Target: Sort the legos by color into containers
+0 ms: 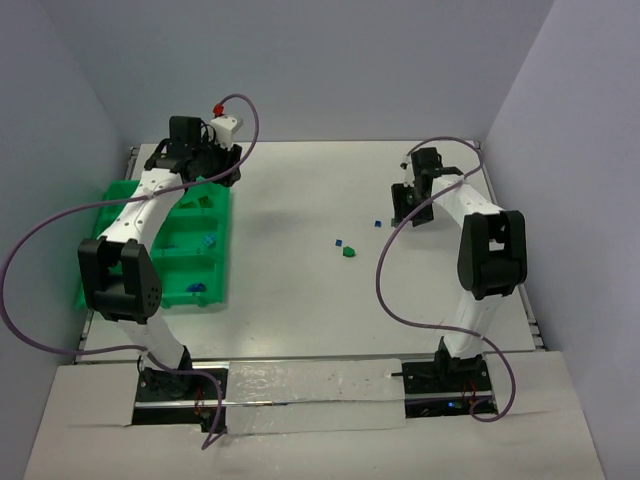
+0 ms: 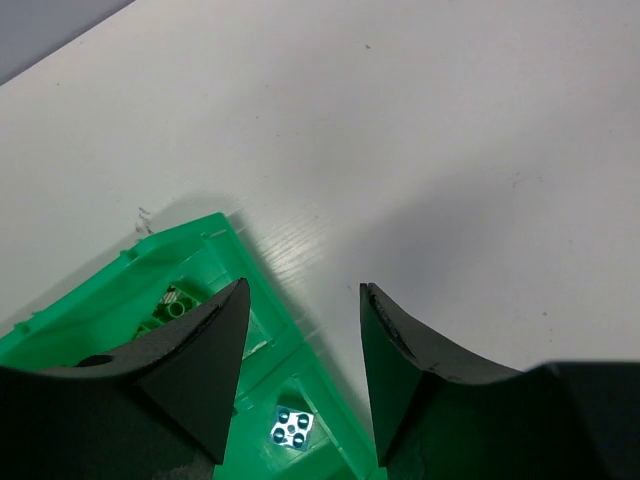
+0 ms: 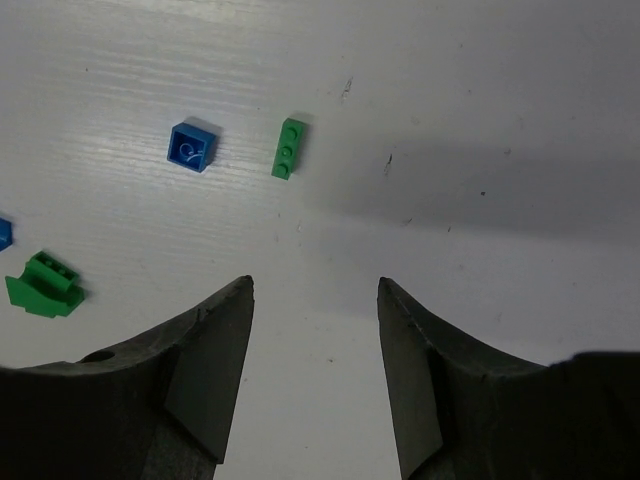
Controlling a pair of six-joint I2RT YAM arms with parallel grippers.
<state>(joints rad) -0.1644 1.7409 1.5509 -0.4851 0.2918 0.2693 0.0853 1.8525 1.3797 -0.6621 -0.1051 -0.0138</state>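
The bright green tray (image 1: 215, 262) lies at the left of the table. My left gripper (image 1: 222, 172) is open and empty above the tray's far right corner. In the left wrist view the gripper (image 2: 303, 295) frames the tray's rim (image 2: 225, 235). A blue square plate (image 2: 290, 427) lies in one bin and a green brick (image 2: 172, 305) in the bin beside it. My right gripper (image 1: 402, 212) is open and empty over the bare table. Ahead of it (image 3: 315, 285) lie a blue brick (image 3: 191, 147), a thin green plate (image 3: 288, 148) and a green brick (image 3: 42, 285).
Two loose legos, a blue one (image 1: 338, 241) and a green one (image 1: 348, 252), lie mid-table. Another blue brick (image 1: 377, 222) lies close to my right gripper. The tray holds blue bricks (image 1: 208, 241) in its right-hand bins. Walls close the table at the back and sides.
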